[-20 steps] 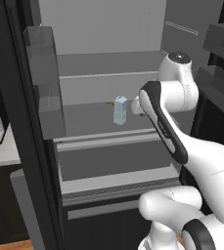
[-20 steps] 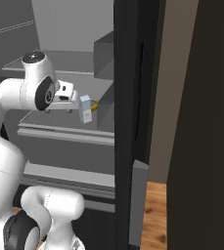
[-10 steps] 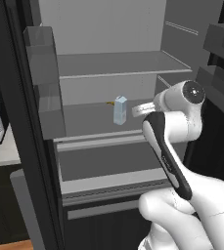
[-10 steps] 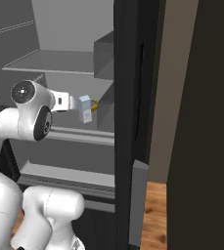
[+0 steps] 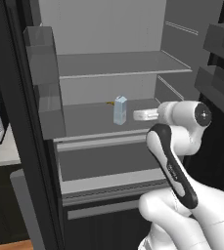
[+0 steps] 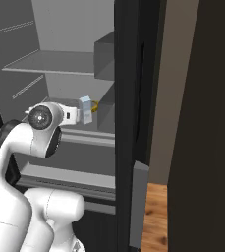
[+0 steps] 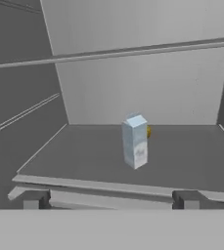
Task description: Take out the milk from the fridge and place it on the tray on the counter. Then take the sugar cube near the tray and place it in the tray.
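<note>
Grey interior: the fridge [image 5: 108,58] stands open, its shelves bare apart from the items noted below.
Door bins: translucent grey bins [image 5: 45,83] hang on the open door at the left of the left base view, swung well away from the shelf, so access from the front is unobstructed.
Milk: the pale blue-and-white carton [image 5: 120,110] stands upright on the middle shelf [image 5: 89,119], near its front edge and roughly central; in the hand view it [image 7: 135,140] sits dead ahead, which suggests the hand has been lined up on it.
Banana: a small yellow item [image 7: 148,131] shows just behind the carton, mostly hidden by it; it is judged the thing to avoid disturbing.
Claw: the claw [image 7: 108,202] is level with the shelf front, finger tips spread wide to either side of the carton's line, nothing between them; it is short of the carton, not touching.
Arm: the wrist [image 5: 145,115] reaches in horizontally from the right, matching a side-on grasp of an upright carton.
Stage: approach to the carton; the lift-out is not yet begun.
Risk: a tall narrow carton may tip if nudged before the fingers close.
</note>
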